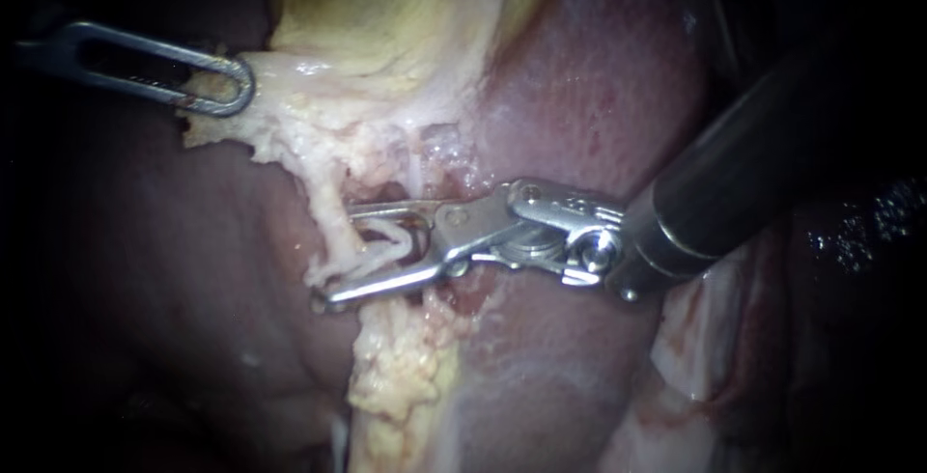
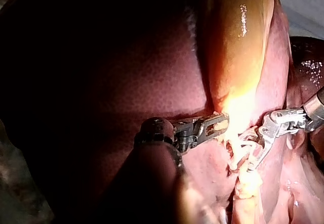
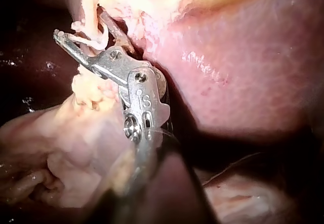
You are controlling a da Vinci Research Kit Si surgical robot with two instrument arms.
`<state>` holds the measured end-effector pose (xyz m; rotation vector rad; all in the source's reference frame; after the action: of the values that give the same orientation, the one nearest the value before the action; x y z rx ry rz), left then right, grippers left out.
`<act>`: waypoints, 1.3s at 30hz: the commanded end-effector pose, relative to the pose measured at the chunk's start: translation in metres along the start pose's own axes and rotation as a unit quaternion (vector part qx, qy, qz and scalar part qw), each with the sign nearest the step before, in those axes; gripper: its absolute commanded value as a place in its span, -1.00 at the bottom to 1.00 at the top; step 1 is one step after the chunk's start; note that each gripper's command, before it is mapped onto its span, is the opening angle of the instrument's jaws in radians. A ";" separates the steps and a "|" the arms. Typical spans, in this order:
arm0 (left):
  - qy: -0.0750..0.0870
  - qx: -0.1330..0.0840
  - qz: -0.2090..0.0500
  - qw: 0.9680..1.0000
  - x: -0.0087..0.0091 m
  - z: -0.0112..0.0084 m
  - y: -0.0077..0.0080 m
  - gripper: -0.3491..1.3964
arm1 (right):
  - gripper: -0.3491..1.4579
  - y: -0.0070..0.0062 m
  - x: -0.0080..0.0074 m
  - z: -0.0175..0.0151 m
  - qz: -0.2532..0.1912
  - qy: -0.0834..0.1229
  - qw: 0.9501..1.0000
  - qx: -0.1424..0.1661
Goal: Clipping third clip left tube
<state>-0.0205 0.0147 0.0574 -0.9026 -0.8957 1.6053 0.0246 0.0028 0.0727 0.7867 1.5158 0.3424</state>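
My right instrument (image 1: 338, 256) comes in from the right, its jaws open and straddling a pale tube (image 1: 326, 205) that runs down from the gallbladder (image 1: 386, 10). An open, V-shaped white clip sits between the jaws, around the tube. The right wrist view shows the same jaws (image 3: 81, 24) spread around the pale tube (image 3: 91, 41). At the upper left, my left instrument (image 1: 227, 87) is shut on the gallbladder's pale frayed edge (image 1: 280, 116) and holds it. In the left wrist view its jaws (image 2: 218, 124) grip that edge beside my right instrument (image 2: 258, 150).
Reddish liver (image 1: 599, 77) lies to the right of the gallbladder and under the right instrument's shaft (image 1: 734, 183). Yellow fatty tissue (image 1: 396, 376) hangs below the jaws. Pale folded tissue (image 1: 695, 338) sits at the lower right.
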 end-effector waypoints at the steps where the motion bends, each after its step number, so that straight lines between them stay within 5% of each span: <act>1: 0.000 0.000 0.000 1.000 0.0000 0.0000 0.0000 -1.00 | -0.07 0.0001 0.0002 0.0003 0.002 0.007 1.000 0.002; 7: 0.000 0.000 0.000 1.000 0.0000 0.0001 0.0000 -1.00 | -0.08 0.0008 0.0017 0.0017 0.012 0.037 0.999 0.004; 15: -0.001 0.000 0.000 1.000 0.0000 0.0002 0.0000 -1.00 | -0.08 0.0007 0.0035 0.0025 0.018 0.047 0.999 0.004; 22: -0.001 0.000 0.000 1.000 -0.0001 0.0001 0.0000 -1.00 | -0.11 -0.0015 0.0053 0.0023 0.070 0.051 0.996 0.008; 32: -0.001 0.000 0.001 1.000 -0.0001 0.0002 -0.0002 -1.00 | -0.15 -0.0047 0.0110 0.0005 0.102 0.040 0.994 -0.019; 39: -0.001 0.000 0.001 1.000 -0.0002 0.0002 -0.0002 -1.00 | -0.24 -0.0052 0.0117 0.0003 0.104 0.035 0.994 -0.023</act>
<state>-0.0206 0.0145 0.0577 -0.9034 -0.8969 1.6074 0.0243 0.0066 0.0604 0.9043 1.4861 0.5654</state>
